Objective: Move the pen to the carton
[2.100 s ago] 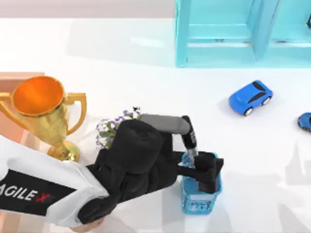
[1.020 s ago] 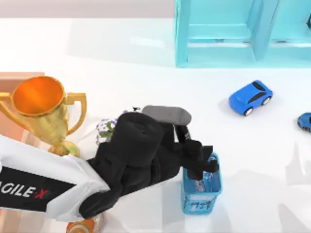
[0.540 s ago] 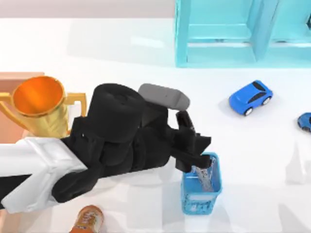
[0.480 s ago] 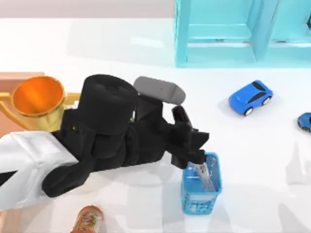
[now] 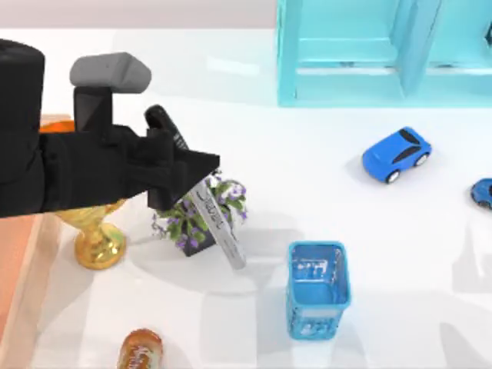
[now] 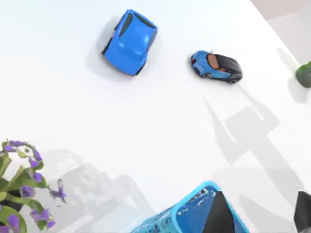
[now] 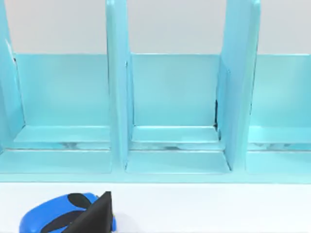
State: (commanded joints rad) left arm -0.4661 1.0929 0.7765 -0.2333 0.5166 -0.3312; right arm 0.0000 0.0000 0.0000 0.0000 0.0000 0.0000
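My left gripper [image 5: 194, 174] is shut on the pen [image 5: 217, 225], a marker with a black ribbed cap and a silver-grey barrel with black script. The pen hangs tilted above the table, cap toward the far left, barrel tip over the potted plant [image 5: 201, 217]. The carton [image 5: 21, 292], orange-brown with pale walls, lies at the table's left edge, left of the gripper and partly under my left arm. In the right wrist view one dark fingertip [image 7: 95, 216] of the right gripper sits before the cyan shelf unit [image 7: 170, 111].
A gold trophy [image 5: 96, 244] stands between carton and plant, half hidden by my arm. A blue mesh cup [image 5: 317, 289] stands at front centre, an orange can [image 5: 140, 350] front left. Two blue toy cars [image 5: 396, 154] [image 5: 483, 192] sit right, the cyan shelf unit [image 5: 369, 54] behind.
My left gripper has drawn the pen up out of the blue mesh cup and carried it left and back, over the plant toward the trophy and carton.
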